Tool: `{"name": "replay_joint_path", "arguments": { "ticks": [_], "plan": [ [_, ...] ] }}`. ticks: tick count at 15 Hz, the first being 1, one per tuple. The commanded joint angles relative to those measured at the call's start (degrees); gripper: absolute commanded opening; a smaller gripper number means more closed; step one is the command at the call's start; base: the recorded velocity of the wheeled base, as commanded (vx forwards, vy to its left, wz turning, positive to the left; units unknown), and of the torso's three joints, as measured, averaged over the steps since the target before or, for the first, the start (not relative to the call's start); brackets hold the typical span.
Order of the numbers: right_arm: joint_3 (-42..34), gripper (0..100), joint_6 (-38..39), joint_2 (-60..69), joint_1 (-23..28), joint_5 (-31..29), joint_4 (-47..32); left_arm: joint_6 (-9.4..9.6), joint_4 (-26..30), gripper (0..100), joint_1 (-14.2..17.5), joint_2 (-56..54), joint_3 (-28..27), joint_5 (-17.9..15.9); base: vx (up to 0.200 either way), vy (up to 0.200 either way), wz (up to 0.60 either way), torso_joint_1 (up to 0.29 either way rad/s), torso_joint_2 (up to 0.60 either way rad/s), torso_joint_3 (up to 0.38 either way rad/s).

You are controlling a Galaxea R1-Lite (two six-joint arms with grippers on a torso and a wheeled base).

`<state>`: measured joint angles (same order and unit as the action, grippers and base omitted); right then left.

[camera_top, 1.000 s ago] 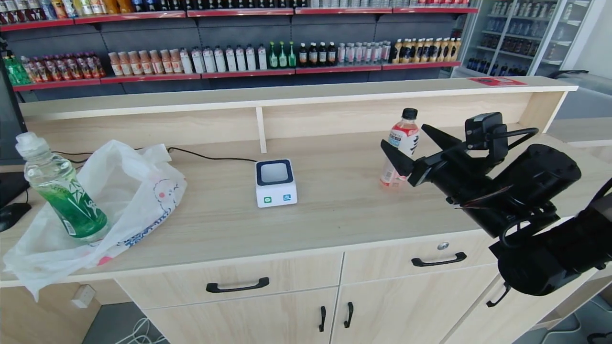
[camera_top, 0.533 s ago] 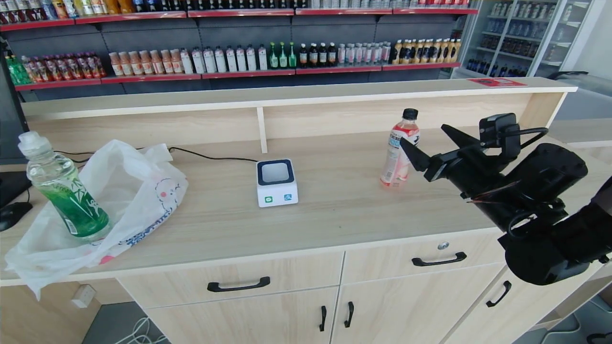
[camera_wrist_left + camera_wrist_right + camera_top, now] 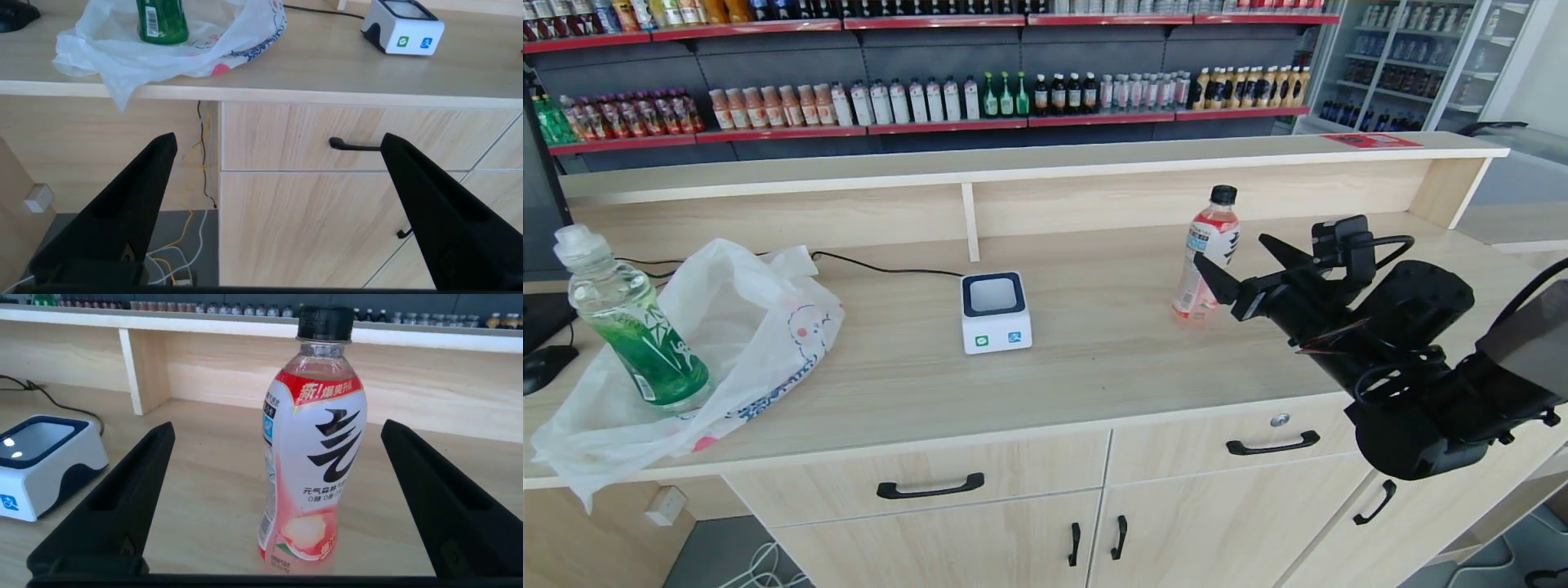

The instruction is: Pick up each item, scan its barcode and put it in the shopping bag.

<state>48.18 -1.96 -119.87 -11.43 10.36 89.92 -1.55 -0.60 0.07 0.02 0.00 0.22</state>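
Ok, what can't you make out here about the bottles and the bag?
Barcode on the pink bottle: none on the side facing the right wrist view; too small in the head view.
Side of the pink bottle, head view: partly covered by the right claw.
Top of the green bottle, left wrist view: cut off by the edge.
Base of the green bottle, head view: folds of the bag hide whether it stands in or on it.
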Motion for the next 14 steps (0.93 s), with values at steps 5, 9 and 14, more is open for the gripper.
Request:
{"name": "replay_joint_path", "arguments": {
  "ticks": [5,9,14],
  "plan": [
    [0.7,100,2.9,-2.7,-0.4,0.0,0.1,0.23,0.1,100,0.0,0.1,0.0,0.0,0.000,0.000,0.00,0.000,0.00,0.000],
    [1.5,100,5.0,-4.9,-0.3,0.1,0.1,0.23,0.1,100,0.0,0.1,0.0,0.0,0.000,0.000,0.00,0.000,0.00,0.000],
    [7.1,100,7.8,-8.8,0.0,0.3,0.1,0.05,0.1,100,0.0,0.1,0.0,0.0,0.000,0.000,0.00,0.000,0.00,0.000]
  ]
}}
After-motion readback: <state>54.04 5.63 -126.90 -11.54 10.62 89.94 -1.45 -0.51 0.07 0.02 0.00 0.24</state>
